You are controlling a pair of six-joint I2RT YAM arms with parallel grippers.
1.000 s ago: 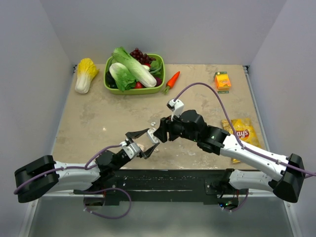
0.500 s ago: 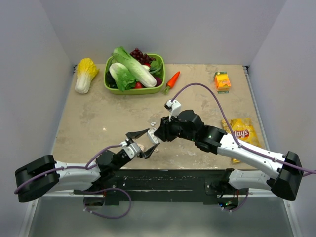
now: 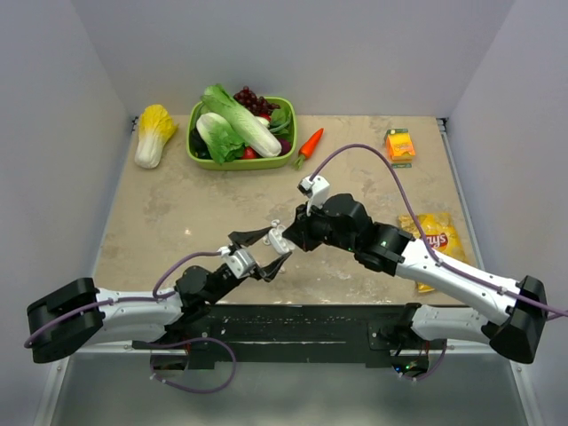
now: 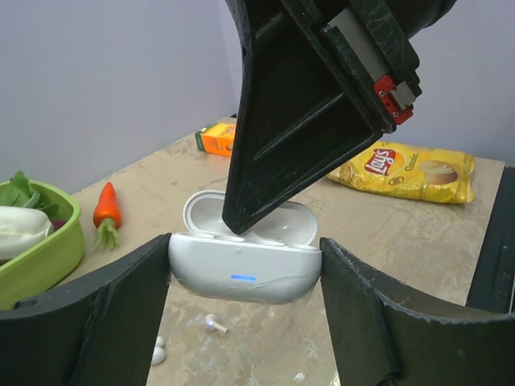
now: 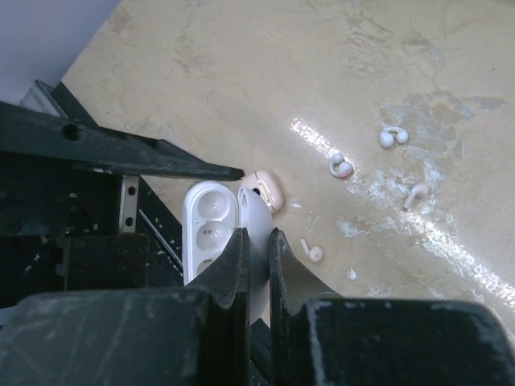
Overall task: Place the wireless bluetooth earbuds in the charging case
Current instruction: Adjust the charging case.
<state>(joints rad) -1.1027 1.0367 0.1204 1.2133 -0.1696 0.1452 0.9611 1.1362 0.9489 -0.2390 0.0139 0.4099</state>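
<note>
We find the case (image 4: 273, 272) white, rounded and glossy, held level and clear of the table (image 5: 241, 80) by the right gripper, the fingers of the left gripper (image 4: 245, 259) opening around its two ends. Its lid (image 4: 205, 211) stands open, hinged at the back, and a small blue light (image 4: 243, 278) shows on the front face. From above, the base shows round hollows (image 5: 209, 233).

We count four earbuds (image 5: 310, 252) in the right wrist view. All are tiny and white, lying loose on the table on the lid side of the case. One is near the case. Three (image 5: 340, 166) (image 5: 393, 137) (image 5: 416, 195) lie farther off, apart from one another.
</note>
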